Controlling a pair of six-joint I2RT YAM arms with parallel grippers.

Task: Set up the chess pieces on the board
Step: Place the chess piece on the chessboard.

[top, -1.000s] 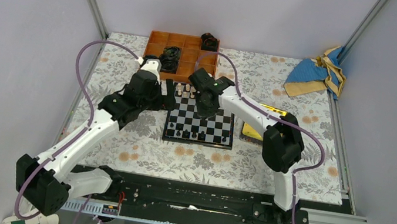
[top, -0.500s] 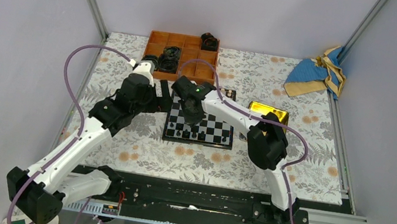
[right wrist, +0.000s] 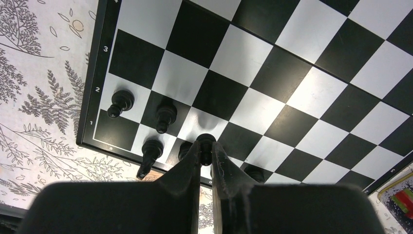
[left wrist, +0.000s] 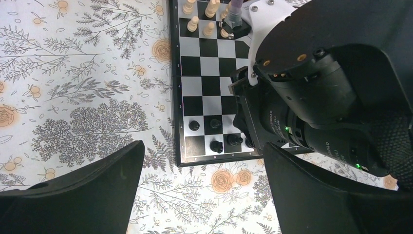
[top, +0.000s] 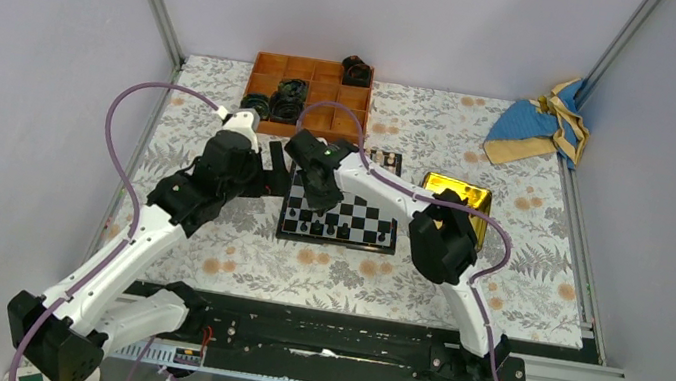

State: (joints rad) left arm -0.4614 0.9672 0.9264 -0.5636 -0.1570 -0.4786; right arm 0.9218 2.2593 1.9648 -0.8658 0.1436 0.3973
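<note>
Several black pieces (right wrist: pixel 165 116): two rows at board's lower-left edge, right wrist view.
Board (right wrist: pixel 316 92): middle squares bare; lies on floral cloth (left wrist: pixel 73 97).
Right gripper (right wrist: pixel 205 152): pinching one chessman (right wrist: pixel 206 139) just above those rows.
Left gripper (left wrist: pixel 204 195): spread wide over board's lower-left corner.
Obstacles: cream chessmen (left wrist: pixel 195 22) at top edge; right arm (left wrist: pixel 302 97) overhead.

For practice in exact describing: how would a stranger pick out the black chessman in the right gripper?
Find the chessboard, then the black chessmen clustered at its near left corner. The wanted chessman alone is pinched by the right gripper; its neighbours stand free.
</note>
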